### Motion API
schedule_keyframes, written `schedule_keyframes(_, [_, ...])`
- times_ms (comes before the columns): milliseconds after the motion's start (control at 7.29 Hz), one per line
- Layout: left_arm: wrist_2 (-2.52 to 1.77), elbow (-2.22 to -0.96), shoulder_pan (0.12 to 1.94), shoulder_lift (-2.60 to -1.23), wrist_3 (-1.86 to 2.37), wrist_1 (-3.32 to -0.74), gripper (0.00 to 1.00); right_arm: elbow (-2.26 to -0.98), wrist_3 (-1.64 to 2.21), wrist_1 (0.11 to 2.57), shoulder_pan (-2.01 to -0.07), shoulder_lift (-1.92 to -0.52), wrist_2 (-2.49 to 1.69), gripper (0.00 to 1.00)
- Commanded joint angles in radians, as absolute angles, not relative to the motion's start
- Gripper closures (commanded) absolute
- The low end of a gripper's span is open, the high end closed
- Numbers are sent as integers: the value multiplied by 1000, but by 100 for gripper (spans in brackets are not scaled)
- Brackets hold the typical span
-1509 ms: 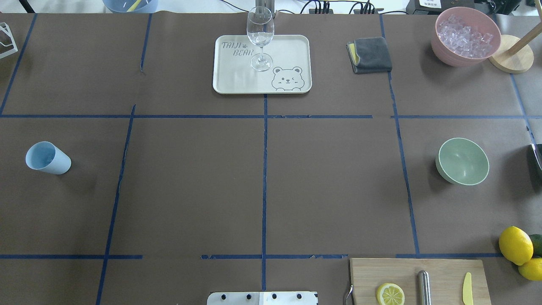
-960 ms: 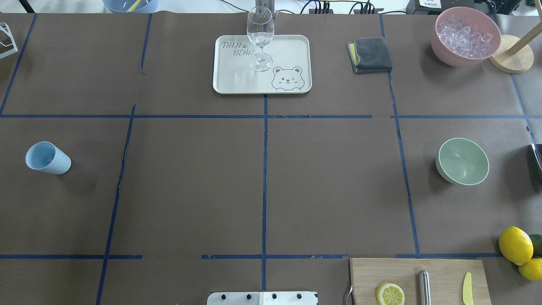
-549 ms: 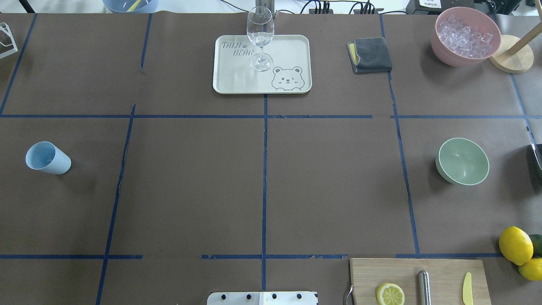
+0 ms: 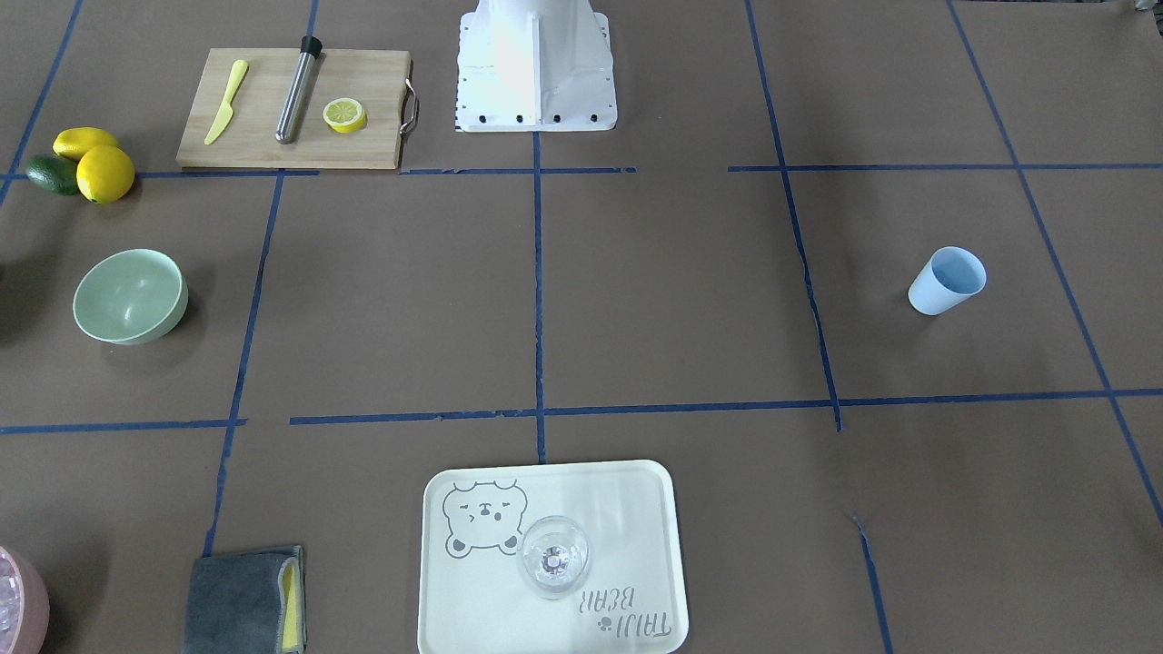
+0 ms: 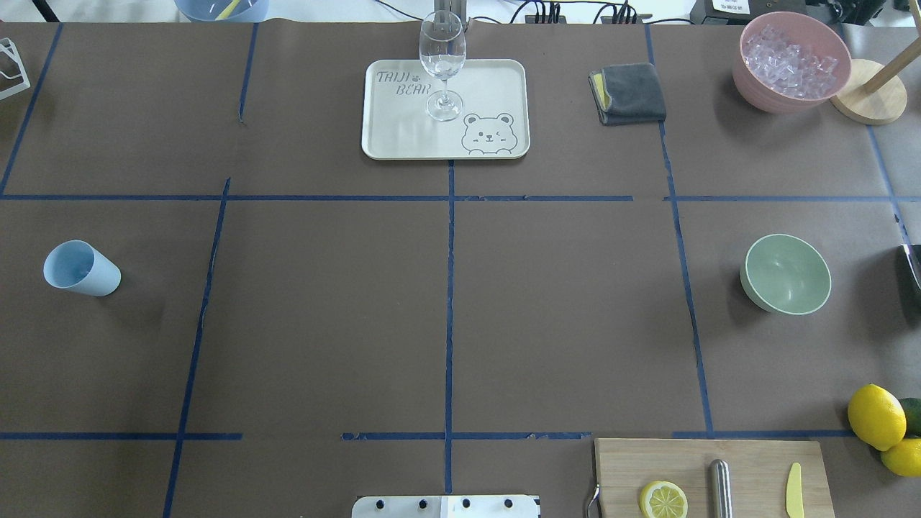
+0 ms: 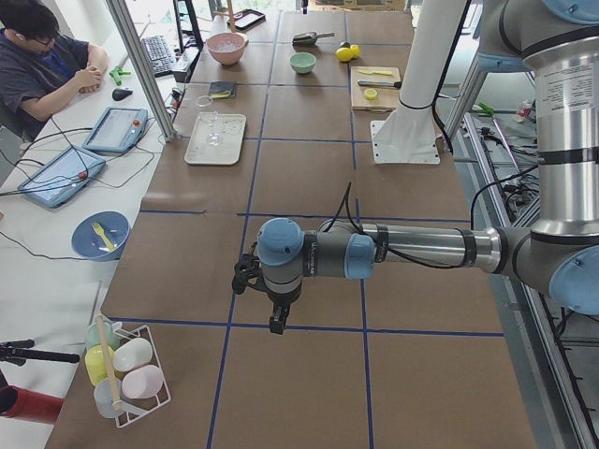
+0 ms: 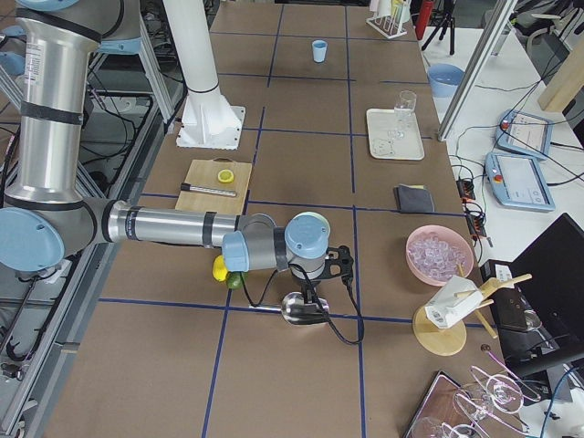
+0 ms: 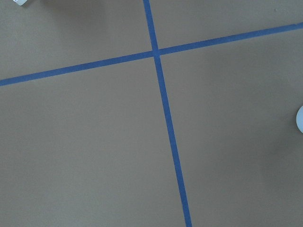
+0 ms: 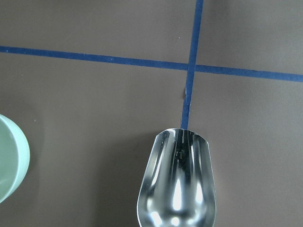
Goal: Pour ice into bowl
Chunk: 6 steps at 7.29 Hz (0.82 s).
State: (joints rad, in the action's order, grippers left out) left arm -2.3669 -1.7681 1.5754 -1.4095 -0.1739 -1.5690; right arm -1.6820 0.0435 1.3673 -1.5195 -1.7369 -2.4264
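Note:
The mint-green bowl (image 5: 786, 274) stands empty at the right of the table; it also shows in the front view (image 4: 130, 296) and at the left edge of the right wrist view (image 9: 9, 161). The ice (image 5: 788, 57) fills a pink bowl (image 5: 752, 90) at the far right corner. A shiny metal scoop (image 9: 177, 184), empty, lies just right of the green bowl, under my right gripper (image 7: 315, 281). My left gripper (image 6: 274, 323) hovers over bare table beyond the light blue cup (image 5: 79, 267). Neither gripper's fingers show clearly, so I cannot tell how they stand.
A cream tray (image 5: 403, 129) with a wine glass (image 5: 442, 57) stands at the far middle, a grey cloth (image 5: 629, 93) to its right. A cutting board (image 5: 748, 460) with a lemon slice, metal rod and knife lies near the base. Lemons (image 5: 876, 416) sit at the right edge.

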Motion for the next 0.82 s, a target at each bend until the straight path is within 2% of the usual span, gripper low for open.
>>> schedule_keyframes(0, [-2367,-1769,1575,-1410,-175,-1569,0,-1673,72,1339,-1520,-1723,-2436,0])
schedule_keyframes(274, [-2367,-1772,1575,-1410,-175,-1569,0,-1683,110,1255,-1519,-1723,-2445,0])
schedule_keyframes(686, [-2367,-1773,1575,-1420,-175,-1571,0,-1745,286,1224,-1351,-1683,-2433,0])
